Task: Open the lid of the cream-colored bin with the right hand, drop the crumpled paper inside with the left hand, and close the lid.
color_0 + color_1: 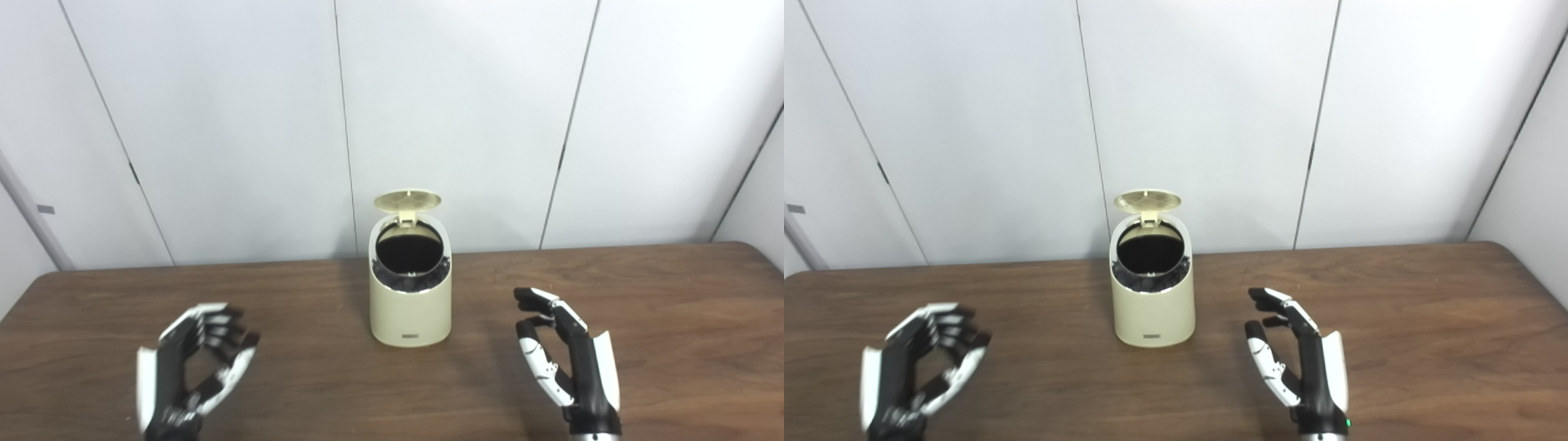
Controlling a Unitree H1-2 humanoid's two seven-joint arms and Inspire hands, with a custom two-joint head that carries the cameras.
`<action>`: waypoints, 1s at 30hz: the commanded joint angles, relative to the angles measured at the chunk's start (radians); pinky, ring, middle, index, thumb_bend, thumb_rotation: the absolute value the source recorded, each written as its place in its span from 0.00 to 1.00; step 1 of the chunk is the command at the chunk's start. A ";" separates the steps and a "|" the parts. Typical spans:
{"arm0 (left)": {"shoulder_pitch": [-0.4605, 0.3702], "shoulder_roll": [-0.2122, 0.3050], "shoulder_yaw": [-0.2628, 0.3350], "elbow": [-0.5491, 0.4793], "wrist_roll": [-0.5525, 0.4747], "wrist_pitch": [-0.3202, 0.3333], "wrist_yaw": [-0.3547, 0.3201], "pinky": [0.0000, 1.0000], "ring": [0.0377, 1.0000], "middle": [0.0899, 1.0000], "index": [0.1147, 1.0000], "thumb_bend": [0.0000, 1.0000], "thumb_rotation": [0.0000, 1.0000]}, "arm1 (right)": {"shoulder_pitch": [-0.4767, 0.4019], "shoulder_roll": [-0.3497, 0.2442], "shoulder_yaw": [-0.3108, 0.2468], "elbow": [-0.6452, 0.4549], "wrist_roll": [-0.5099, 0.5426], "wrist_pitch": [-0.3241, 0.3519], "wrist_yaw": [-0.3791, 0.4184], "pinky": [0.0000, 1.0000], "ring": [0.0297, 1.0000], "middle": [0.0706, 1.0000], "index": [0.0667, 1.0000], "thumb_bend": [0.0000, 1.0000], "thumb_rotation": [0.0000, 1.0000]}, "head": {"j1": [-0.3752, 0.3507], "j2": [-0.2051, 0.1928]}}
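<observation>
We see the small cream-colored plastic bin [410, 306] standing upright near the middle of the brown wooden worktop [674, 294], close to the white panel wall [459, 110]. Its round lid [408, 200] is lifted and stands tilted back on the hinge, so the dark opening faces up and toward us; this suits a drop from above.

Our left robot hand [196, 367] hovers on the left side, well apart from the bin, with its fingers curled in toward the palm. We see no paper between them, only dark palm, so we judge it holds nothing. Our right robot hand [566, 355] stands on the right side, fingers half curled and bent forward, part shut and empty, away from the lid.

The crumpled paper is not visible anywhere on the worktop. Perhaps it lies already inside the bin, but the inside is too dark to tell. If so, only closing the lid remains. Both wrists are cut off by the bottom edge.
</observation>
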 commanded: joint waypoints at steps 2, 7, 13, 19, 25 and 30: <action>0.002 -0.009 0.022 -0.027 -0.035 -0.031 -0.009 0.27 0.35 0.42 0.49 0.49 0.00 | 0.044 -0.034 -0.017 0.040 -0.001 -0.036 0.001 0.60 0.69 0.69 0.68 0.16 0.69 | -0.002 0.002; 0.027 -0.027 0.041 -0.009 -0.056 -0.044 -0.017 0.29 0.37 0.42 0.48 0.49 0.00 | 0.051 -0.043 -0.019 0.033 0.008 -0.040 0.008 0.60 0.70 0.70 0.67 0.15 0.63 | -0.007 0.008; 0.026 -0.049 0.045 -0.001 -0.069 -0.039 -0.034 0.28 0.36 0.42 0.48 0.49 0.00 | 0.055 -0.040 -0.033 0.009 0.002 -0.056 -0.010 0.60 0.69 0.70 0.68 0.17 0.66 | -0.022 0.011; 0.032 -0.056 0.041 0.003 -0.053 -0.059 -0.048 0.36 0.40 0.43 0.44 0.50 0.00 | 0.020 -0.058 -0.063 -0.075 -0.001 -0.084 -0.001 0.63 0.71 0.70 0.68 0.15 0.53 | -0.022 0.017; 0.033 -0.061 0.029 0.011 -0.027 -0.062 -0.055 0.38 0.43 0.44 0.42 0.48 0.06 | -0.100 -0.142 -0.085 -0.089 -0.033 -0.102 0.015 0.67 0.75 0.74 0.72 0.30 0.59 | -0.021 0.018; 0.030 -0.063 0.025 0.021 -0.005 -0.060 -0.055 0.37 0.43 0.45 0.42 0.48 0.06 | -0.219 -0.163 -0.076 -0.162 -0.126 -0.019 0.042 0.60 0.71 0.72 0.71 0.56 0.68 | -0.018 0.015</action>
